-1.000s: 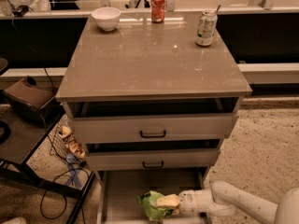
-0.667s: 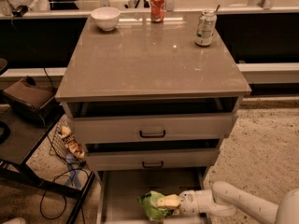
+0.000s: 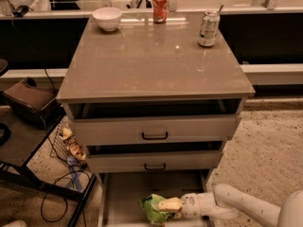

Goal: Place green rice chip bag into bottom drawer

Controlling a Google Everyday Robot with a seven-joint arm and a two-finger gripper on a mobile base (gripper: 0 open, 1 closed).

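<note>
The pincer on the end of the smooth white robot arm was down low, below the near edge of the glossy beige tabletop, reaching in from the right over the pulled-out bottom drawer, a wide, shallow pale beige tray. Its fingers were opening around the crumpled light-green foil rice chip bag, which sat inside that tray towards its front; whether the bag rested on the floor or hung just above it, I couldn't tell. To my eye the carrying was done and the letting-go was the step in hand. The next move would call for parting the fingers further so the bag settles, then drawing back to the right without dragging the foil along. Up top, the small white ceramic bowl stood at the far left corner; the red drinks can at the far edge.
</note>
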